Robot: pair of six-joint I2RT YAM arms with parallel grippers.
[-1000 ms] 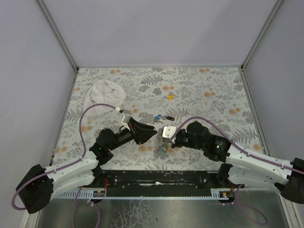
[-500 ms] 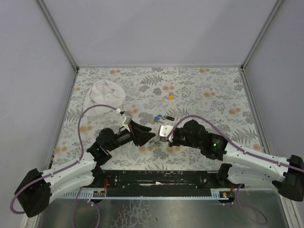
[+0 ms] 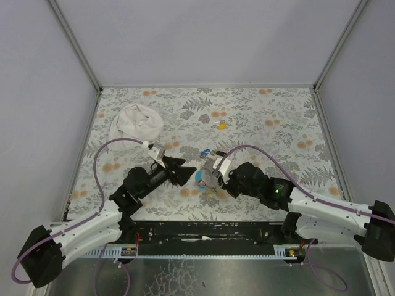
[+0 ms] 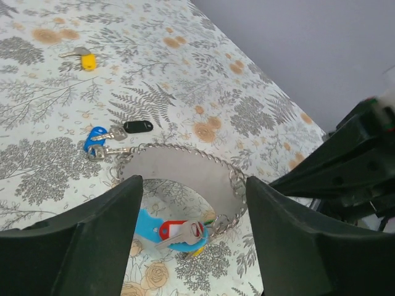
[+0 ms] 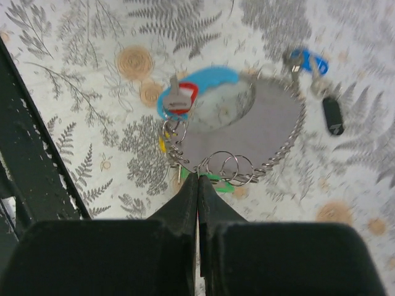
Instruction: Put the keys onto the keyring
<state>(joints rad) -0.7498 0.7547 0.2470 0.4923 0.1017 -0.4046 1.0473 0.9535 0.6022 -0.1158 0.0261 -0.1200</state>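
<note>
The keyring (image 5: pixel 247 126) is a grey coil loop with a light-blue curved piece (image 5: pixel 210 79), a red tag and metal rings (image 5: pixel 229 166). My right gripper (image 5: pixel 199 174) is shut on the coil by the rings. A green key (image 5: pixel 217 183) lies under the rings. The blue key (image 5: pixel 308 61) and the black key (image 5: pixel 333 116) lie just past the coil. The yellow key (image 3: pixel 221 125) lies farther back. My left gripper (image 4: pixel 192 185) is open and empty, its jaws just left of the keyring (image 4: pixel 185 176). In the top view the left gripper (image 3: pixel 188 169) faces the right gripper (image 3: pixel 213 176).
A white cloth bundle (image 3: pixel 136 125) lies at the back left. The table's near edge with a black rail (image 3: pixel 210 228) runs just behind both wrists. The grey walls close the table on three sides.
My right gripper has turned and shifted down with the keyring, and the light-blue piece now shows between the grippers. My left gripper has drawn back a little to the left.
</note>
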